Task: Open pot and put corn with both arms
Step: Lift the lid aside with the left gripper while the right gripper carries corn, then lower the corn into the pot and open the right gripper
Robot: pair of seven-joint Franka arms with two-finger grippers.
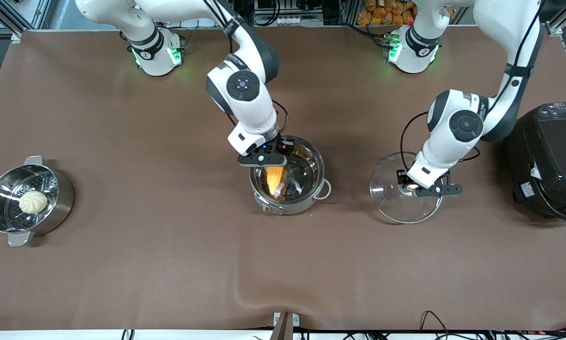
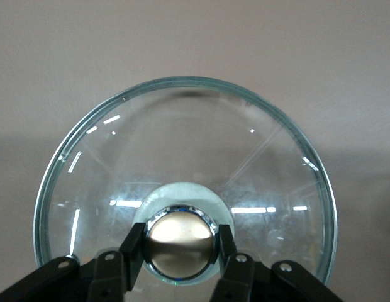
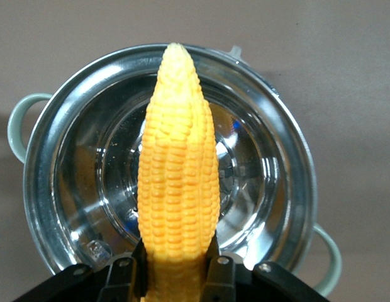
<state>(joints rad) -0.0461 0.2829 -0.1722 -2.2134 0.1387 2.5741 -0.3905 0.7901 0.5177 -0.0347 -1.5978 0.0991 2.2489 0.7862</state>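
Note:
The shallow steel pot (image 1: 290,182) stands open at the table's middle; it also shows in the right wrist view (image 3: 75,157). My right gripper (image 1: 269,165) is opening around the yellow corn (image 1: 275,178), which is over the pot's opening, tapered end down (image 3: 176,163). My left gripper (image 1: 417,187) is shut on the copper-coloured knob (image 2: 180,244) of the clear glass lid (image 1: 396,198), which is beside the pot toward the left arm's end of the table; whether the lid (image 2: 182,151) rests on the table or hangs just above it I cannot tell.
A deeper steel steamer pot (image 1: 6,222) with a pale bun (image 1: 33,202) in it stands at the right arm's end of the table. A big black rice cooker (image 1: 549,160) stands at the left arm's end, close to the lid.

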